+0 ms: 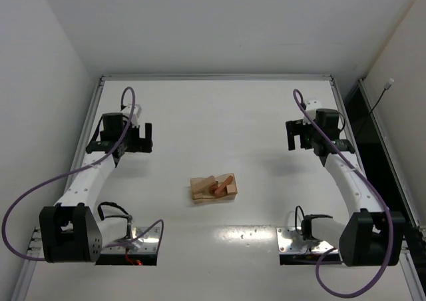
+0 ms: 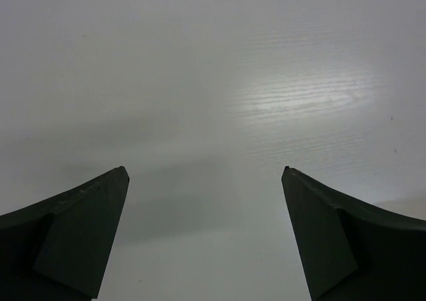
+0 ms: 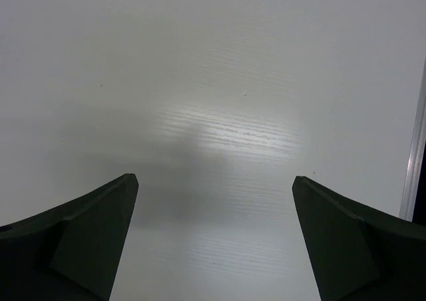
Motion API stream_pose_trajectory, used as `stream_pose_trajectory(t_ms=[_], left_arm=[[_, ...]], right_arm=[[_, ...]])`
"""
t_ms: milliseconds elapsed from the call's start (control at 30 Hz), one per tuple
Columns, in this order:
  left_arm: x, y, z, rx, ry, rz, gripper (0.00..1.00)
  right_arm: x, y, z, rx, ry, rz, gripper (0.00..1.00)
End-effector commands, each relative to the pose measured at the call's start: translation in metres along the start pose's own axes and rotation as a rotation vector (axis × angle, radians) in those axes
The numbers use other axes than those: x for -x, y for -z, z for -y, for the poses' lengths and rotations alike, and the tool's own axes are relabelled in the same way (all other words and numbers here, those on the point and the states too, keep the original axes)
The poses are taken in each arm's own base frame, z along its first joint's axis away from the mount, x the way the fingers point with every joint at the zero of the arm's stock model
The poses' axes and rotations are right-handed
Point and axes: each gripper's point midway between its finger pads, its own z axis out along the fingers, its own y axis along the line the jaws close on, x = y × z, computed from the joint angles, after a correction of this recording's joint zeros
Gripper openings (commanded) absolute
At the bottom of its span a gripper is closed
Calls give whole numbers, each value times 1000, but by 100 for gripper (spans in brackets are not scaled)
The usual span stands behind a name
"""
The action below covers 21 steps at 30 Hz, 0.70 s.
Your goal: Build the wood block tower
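The wood blocks (image 1: 213,187) lie heaped at mid-table, long axis roughly left to right. They sit between the two arms, lower in the top view than either gripper. The left gripper (image 1: 140,140) and right gripper (image 1: 297,136) both gape wide and empty, about equally far off.

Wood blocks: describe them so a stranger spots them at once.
On the white table, look between the left arm and right arm. The wood blocks lie there in one small heap. Tan with reddish-brown pieces on top, they are the only wood-coloured thing in view.
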Motion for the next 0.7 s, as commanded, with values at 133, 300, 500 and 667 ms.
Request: stream_pose_trajectory(t_ms=[133,300,500,667], left_arm=[[10,61,87,-411,-316,94,87],[-8,95,140,-576,-508,42,80],[-21,127,183,-744,-643,-3,78],[-48,139,215,-872,-731,-85,74]], right_arm=[[10,10,-5,28,-10,54,100],[2,8,-8,41,-2,36,100],[9,7,-10,59,-2,40,100],[6,4,-9,66,-9,20,100]])
